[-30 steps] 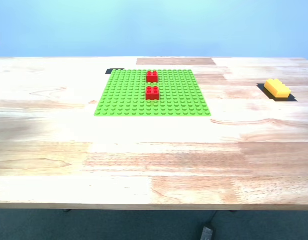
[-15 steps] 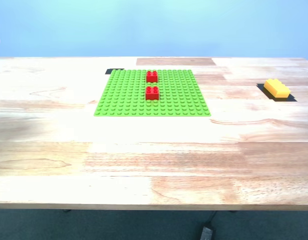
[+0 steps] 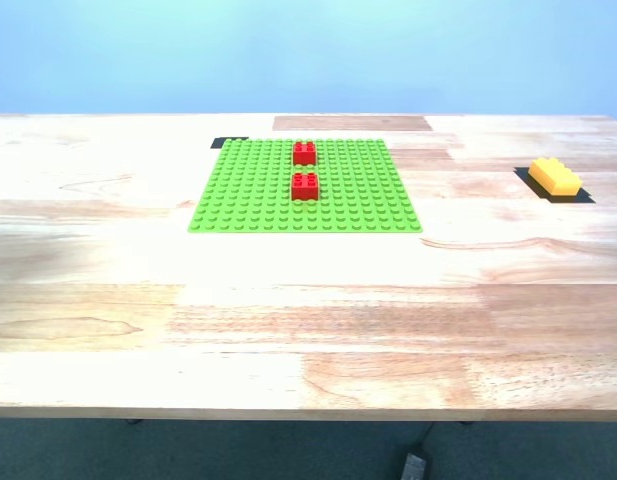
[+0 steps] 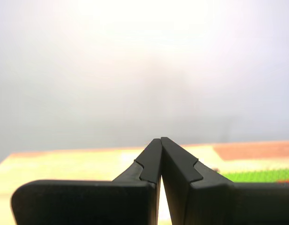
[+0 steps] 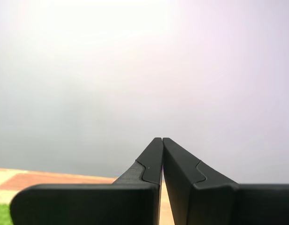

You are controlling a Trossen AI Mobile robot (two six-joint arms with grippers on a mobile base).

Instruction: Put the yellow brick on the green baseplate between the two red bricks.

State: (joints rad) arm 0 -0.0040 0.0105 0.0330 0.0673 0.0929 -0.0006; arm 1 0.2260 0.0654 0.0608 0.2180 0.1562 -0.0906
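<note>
Green baseplate (image 3: 305,187) carries two red bricks (image 3: 305,170) — yellow brick (image 3: 554,177) apart; both pincers apparently clenched, empty.

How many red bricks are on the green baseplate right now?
2. Both sit on the green baseplate: the farther red brick near its far edge, the nearer red brick just in front, a narrow gap between. None looks hidden.

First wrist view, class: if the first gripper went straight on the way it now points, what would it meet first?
Probably nothing close. My first gripper, jaws shut, points over the table's far edge at a blank blurred background; its depth is unclear.
</note>
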